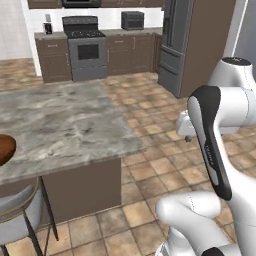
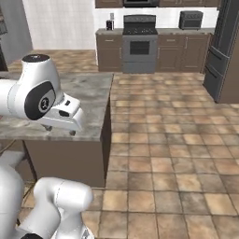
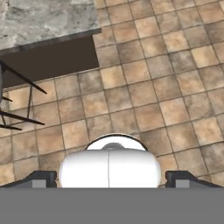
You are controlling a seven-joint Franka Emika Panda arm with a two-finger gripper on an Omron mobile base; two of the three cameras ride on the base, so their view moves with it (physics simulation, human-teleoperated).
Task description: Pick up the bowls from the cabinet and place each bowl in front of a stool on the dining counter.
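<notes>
On the dining counter (image 1: pixel 60 125), at its left edge in the left base view, 1 reddish-brown bowl (image 1: pixel 5 148) sits just above a grey stool (image 1: pixel 20 210), seemingly already set at its place. Out beside the counter's end, the gripper (image 3: pixel 109 178) points down at the tiled floor (image 3: pixel 166 100), fingers spread wide and holding nothing. Judging by that, it is free to fetch bowl 2.

A marbled dining counter (image 1: pixel 60 125) fills the left half of the scene. A reddish-brown bowl (image 1: pixel 6 148) sits at its left edge, cut off by the frame, above a grey stool (image 1: pixel 20 212). The white arm (image 1: pixel 220 150) rises at right over tiled floor (image 1: pixel 150 165). A stove (image 1: pixel 87 47) and fridge (image 1: pixel 175 45) stand behind.
</notes>
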